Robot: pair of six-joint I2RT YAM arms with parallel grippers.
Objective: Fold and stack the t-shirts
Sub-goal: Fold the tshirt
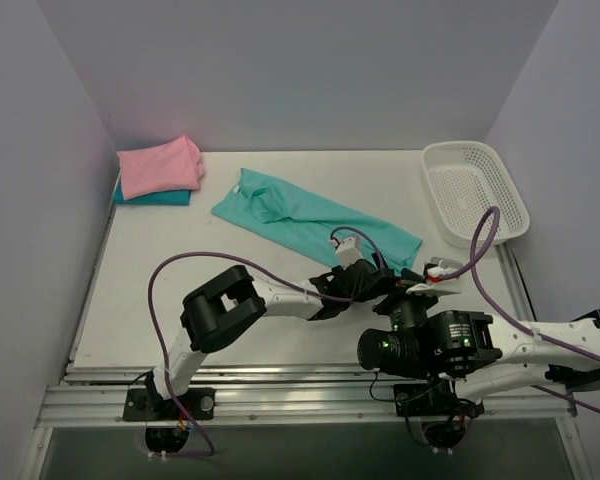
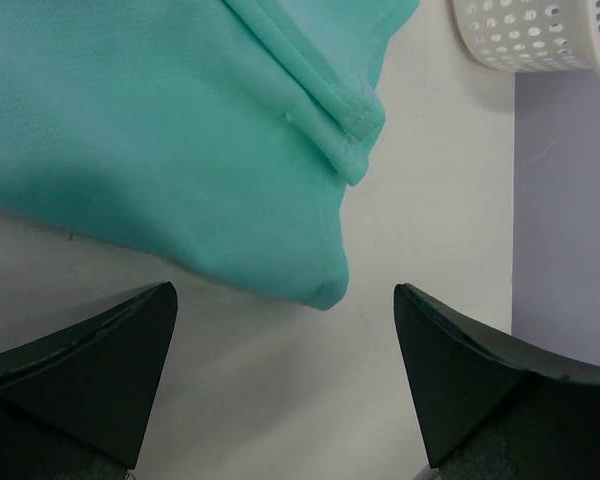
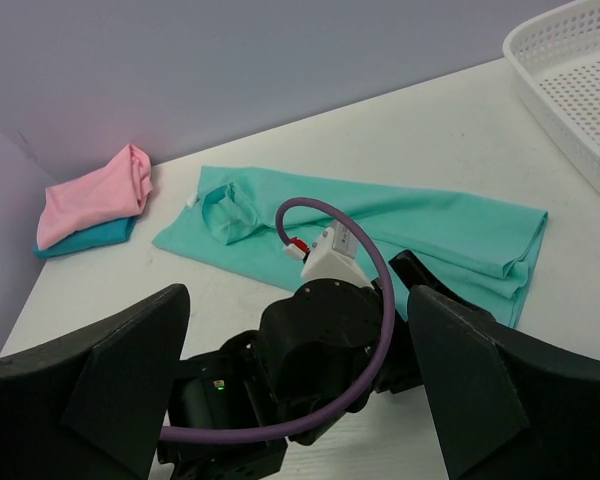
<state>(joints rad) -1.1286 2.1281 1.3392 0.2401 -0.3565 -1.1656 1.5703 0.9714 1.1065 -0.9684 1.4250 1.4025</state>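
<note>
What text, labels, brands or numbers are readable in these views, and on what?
No text is readable in any view.
White neck tag on the teal-green t-shirt: too small to read.
Pink t-shirt and white basket: no print visible.

A teal-green t-shirt (image 1: 305, 215) lies flat on the white tabletop (image 1: 180, 260), folded lengthwise into a long, narrow band that runs diagonally from the far centre toward the near right. Its collar end points to the far left, with one sleeve folded inward over the body, and its layered, stitched hem sits at the near right end. At the far left corner, a pink t-shirt (image 1: 158, 165) rests folded on top of a folded, darker teal-blue t-shirt (image 1: 156, 198), whose edge shows beneath it.
</note>
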